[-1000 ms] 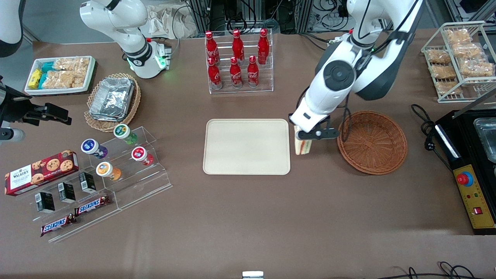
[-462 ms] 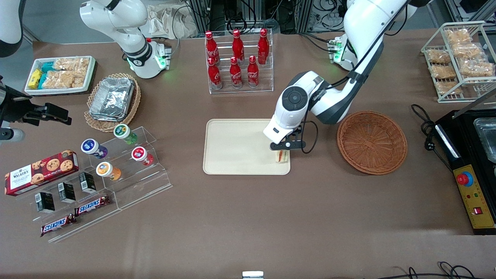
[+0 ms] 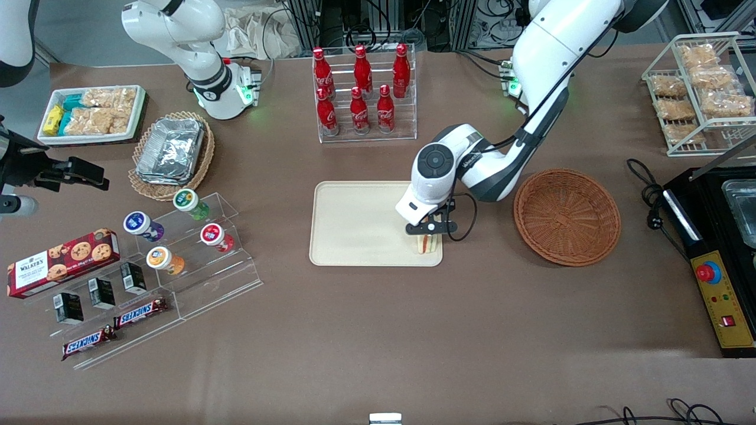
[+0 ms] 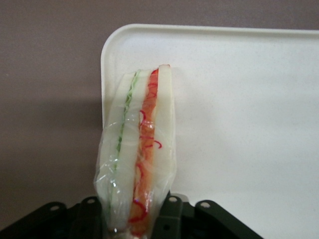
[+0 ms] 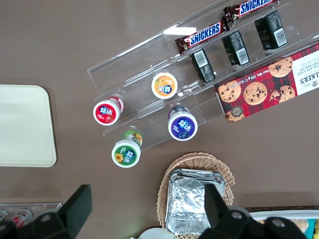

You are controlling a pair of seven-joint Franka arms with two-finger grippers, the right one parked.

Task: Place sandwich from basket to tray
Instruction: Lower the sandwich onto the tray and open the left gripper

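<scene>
The tray (image 3: 354,224) lies mostly bare. Over its near corner at the basket's end, the gripper (image 3: 429,231) pinches the sandwich (image 3: 427,244) upright, close to the rim. The basket (image 3: 567,216) sits well apart.

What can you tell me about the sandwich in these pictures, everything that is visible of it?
The sandwich is a thin wedge of pale white bread layers, with a green filling line and a red-orange one along its cut edge. A clear, wrinkled plastic film wraps it. It stands on edge, pinched in the gripper, over the corner of the cream tray that is nearest the brown wicker basket. Whether its lower end already rests on the tray cannot be told.
</scene>
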